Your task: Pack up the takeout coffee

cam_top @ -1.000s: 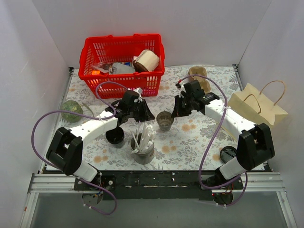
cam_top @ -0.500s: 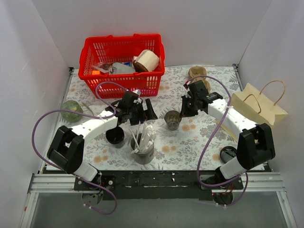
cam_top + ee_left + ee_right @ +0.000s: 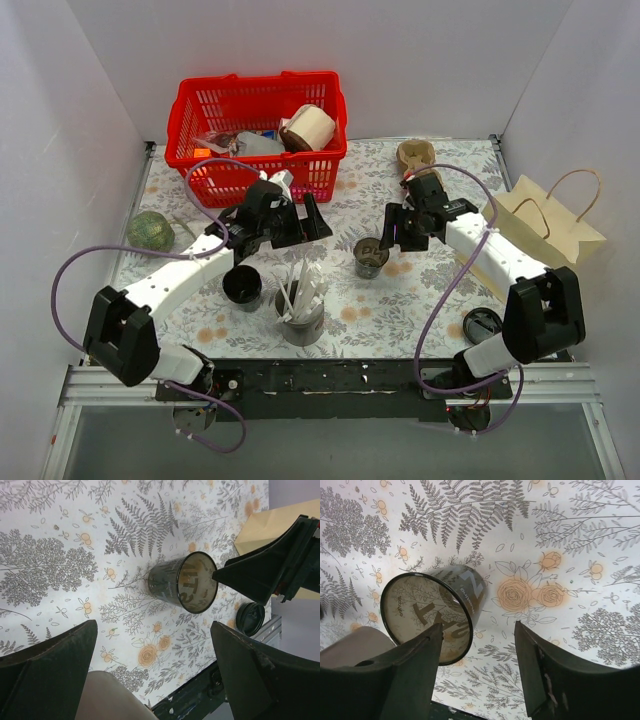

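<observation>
The takeout coffee (image 3: 370, 257) is a small dark printed cup that stands upright on the floral cloth with no lid on its mouth. It also shows in the left wrist view (image 3: 170, 577) and the right wrist view (image 3: 465, 592). My left gripper (image 3: 313, 225) is open, a short way left of the cup and apart from it, its jaws wide (image 3: 155, 680). My right gripper (image 3: 392, 232) hangs open just right of the cup. Its left finger (image 3: 415, 670) overlaps the cup's rim in the wrist view, and nothing sits between the jaws (image 3: 479, 645).
A loose black lid (image 3: 481, 323) lies near the right arm's base. A brown paper bag (image 3: 545, 225) lies at the right edge. The red basket (image 3: 220, 115) of goods stands at the back. A wide black cup (image 3: 242, 285) and a grey cup of white utensils (image 3: 300, 318) stand front left, with a green ball (image 3: 150, 231) far left.
Both grippers have opened. The cup has shifted a little to the right with the right gripper, which has let it go. The left gripper has drawn back from it.
</observation>
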